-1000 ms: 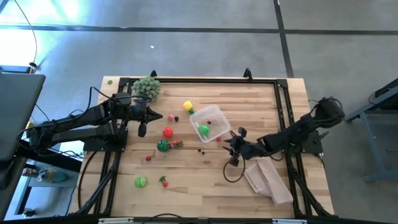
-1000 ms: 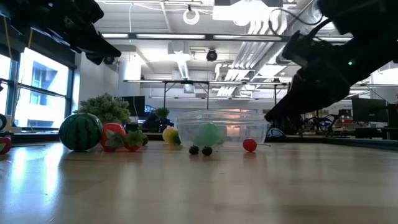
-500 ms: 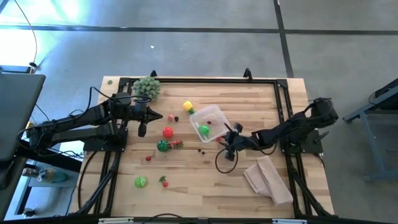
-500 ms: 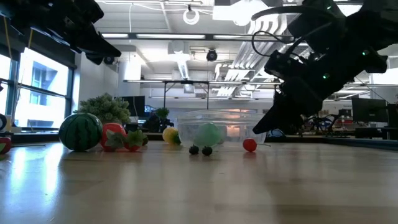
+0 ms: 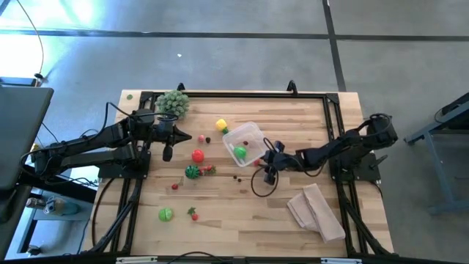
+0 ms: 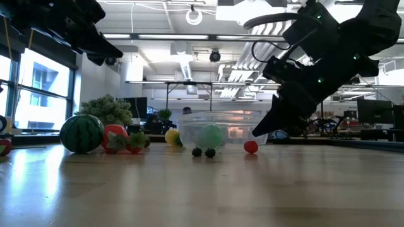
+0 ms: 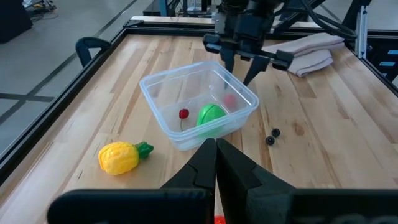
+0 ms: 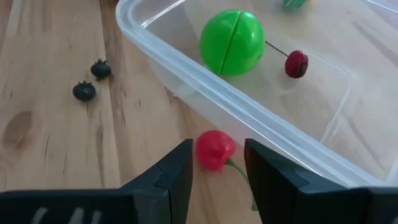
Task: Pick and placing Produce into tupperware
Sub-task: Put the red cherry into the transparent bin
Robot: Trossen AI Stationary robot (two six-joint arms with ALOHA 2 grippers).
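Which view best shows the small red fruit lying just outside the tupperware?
The right wrist view: the red fruit fills the gap between the open right claw. The low view shows it small; the left wrist view only through the tupperware; overhead, barely visible.

Left tool (image 6: pixel 104 55) tips merge with dark arm, low view.

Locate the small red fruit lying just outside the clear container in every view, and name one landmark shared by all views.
High view: red fruit at the tupperware's right-hand corner, by the right pincer.
Low view: on the table right of the container's base.
Left wrist view: only a pink blur through the far wall.
Right wrist view: between the open pincer's fingers.
Landmark: the green ball inside.
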